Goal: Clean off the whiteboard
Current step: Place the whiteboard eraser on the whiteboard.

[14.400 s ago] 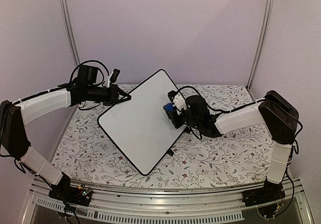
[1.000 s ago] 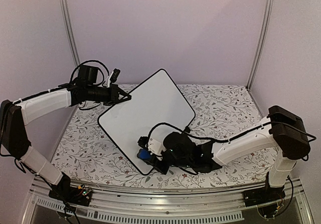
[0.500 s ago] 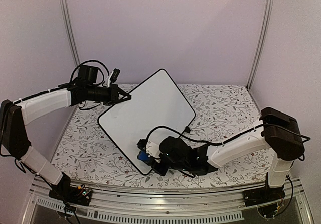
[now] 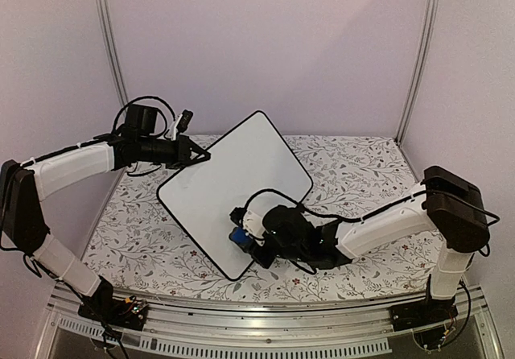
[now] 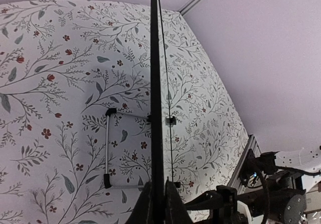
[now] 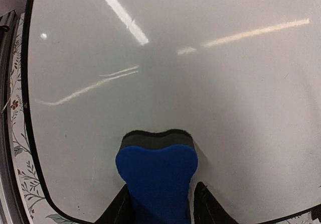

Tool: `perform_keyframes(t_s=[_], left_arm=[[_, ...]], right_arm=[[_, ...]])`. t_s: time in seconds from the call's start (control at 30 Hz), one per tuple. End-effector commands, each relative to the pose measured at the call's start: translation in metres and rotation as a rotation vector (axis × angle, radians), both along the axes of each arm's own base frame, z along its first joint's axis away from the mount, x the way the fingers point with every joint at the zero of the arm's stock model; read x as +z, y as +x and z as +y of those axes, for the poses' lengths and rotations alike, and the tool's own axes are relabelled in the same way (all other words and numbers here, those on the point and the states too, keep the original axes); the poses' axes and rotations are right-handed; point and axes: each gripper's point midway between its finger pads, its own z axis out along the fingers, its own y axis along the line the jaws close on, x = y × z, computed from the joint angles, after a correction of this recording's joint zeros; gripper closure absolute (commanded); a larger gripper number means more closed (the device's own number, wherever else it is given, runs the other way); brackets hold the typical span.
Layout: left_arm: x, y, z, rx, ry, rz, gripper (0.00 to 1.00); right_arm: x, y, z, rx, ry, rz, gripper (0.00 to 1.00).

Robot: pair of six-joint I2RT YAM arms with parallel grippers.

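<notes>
The whiteboard [image 4: 233, 178] stands tilted over the table with a blank white face and a thin black rim. My left gripper [image 4: 201, 156] is shut on its upper left edge. In the left wrist view the whiteboard [image 5: 156, 83] runs edge-on as a black line up from between my left gripper's [image 5: 159, 196] fingers. My right gripper [image 4: 244, 242] holds a blue eraser [image 4: 238, 235] against the board near its front corner. In the right wrist view the eraser [image 6: 156, 169] sits between my right gripper's [image 6: 160, 194] fingers, its dark felt side pressed on the whiteboard [image 6: 200, 73], which bears no writing.
A floral cloth [image 4: 362, 174] covers the table. A wire stand with black clip feet [image 5: 107, 148] props the board from behind. An aluminium rail [image 4: 265, 315] runs along the near edge, and metal posts stand at the back corners.
Over the last second my right gripper has slid the eraser a little up and right, away from the board's front corner. Earlier it was at the board's right edge. The left arm has not moved.
</notes>
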Motion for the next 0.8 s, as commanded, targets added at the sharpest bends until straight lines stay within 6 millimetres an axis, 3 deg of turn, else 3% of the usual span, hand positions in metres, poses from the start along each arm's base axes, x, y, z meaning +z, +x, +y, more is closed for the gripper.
perform_keyframes(t_s=[0.0,0.3,0.5,0.77], left_arm=[[-0.006,0.002,0.002,-0.005,0.034,-0.034,0.92],[0.001,0.000,0.001,-0.012,0.021,-0.054,0.68],[0.005,-0.001,0.001,-0.014,0.010,-0.068,0.50],[0.020,0.000,0.008,0.029,0.011,-0.129,0.17]], right_arm=[[0.015,0.023,-0.015,-0.069,0.027,-0.015,0.56],[0.027,0.031,-0.020,-0.078,0.053,-0.013,0.26],[0.050,0.027,-0.026,-0.064,0.100,-0.013,0.04],[0.077,0.035,-0.043,-0.086,0.189,0.019,0.01]])
